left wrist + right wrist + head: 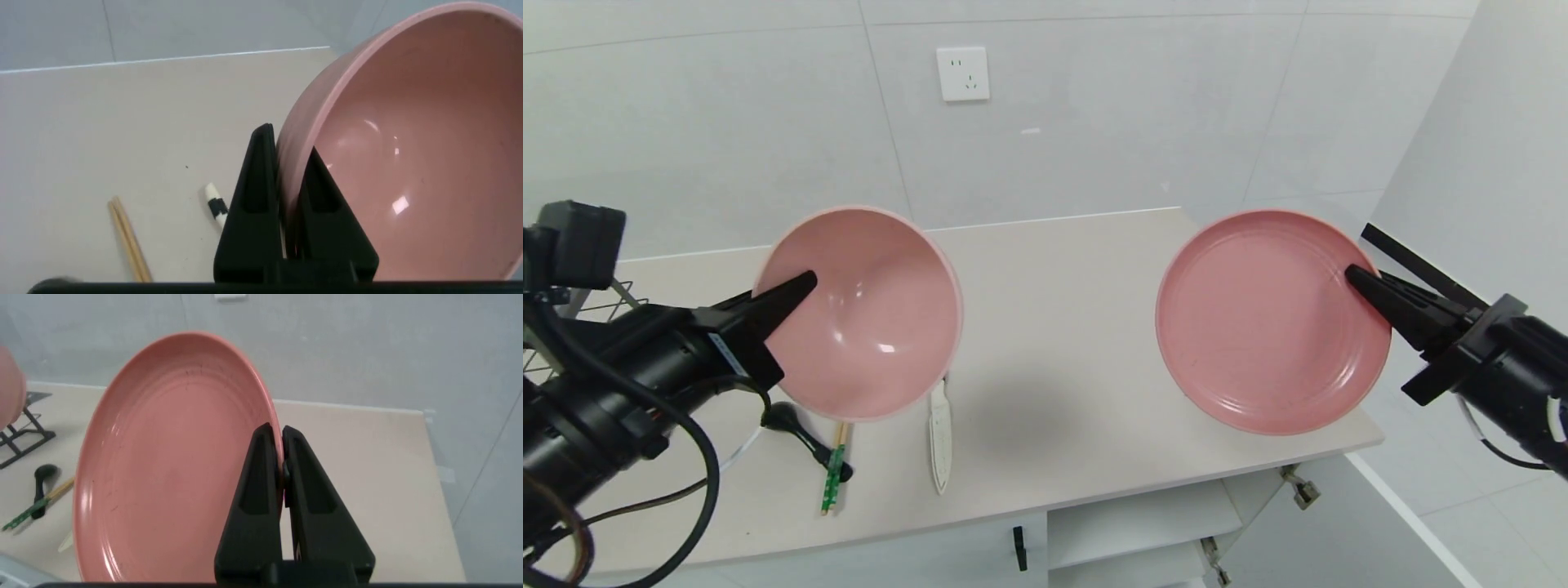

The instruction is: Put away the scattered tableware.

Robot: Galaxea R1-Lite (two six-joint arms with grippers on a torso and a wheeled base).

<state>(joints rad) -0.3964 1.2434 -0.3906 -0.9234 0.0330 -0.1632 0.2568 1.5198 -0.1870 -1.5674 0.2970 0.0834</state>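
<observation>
The left claw [805, 282] is gripping a pink bowl [874, 318] by its rim, one finger lying inside the bowl and the other pressing against the outside wall, so the jaws are standing only as far apart as the rim is thick. The bowl is hanging clear of the table [1062, 269], tipped on its side with its hollow facing the robot. In the left wrist view the claw [288, 145] is pinching the edge of the bowl [409, 147] in the same way.

The right claw [1352, 273] is clamping the rim of a pink plate [1258, 327], its jaws nearly closed on the thin edge. The plate is being held up off the table, standing steeply on edge with its face turned toward the robot. The right wrist view is showing that claw [278, 433] with the plate [172, 457] stretching away from its fingertips.

Below the left claw, a black spoon [800, 433] and a pair of chopsticks [833, 478] are lying on the table, touching or crossing each other. A white knife [940, 437] is lying just beside them, on the side toward the right claw, its upper end hidden under the bowl. A wire rack [605, 306] is standing outward of the left claw. The stretch of table between the two claws is lying bare.
</observation>
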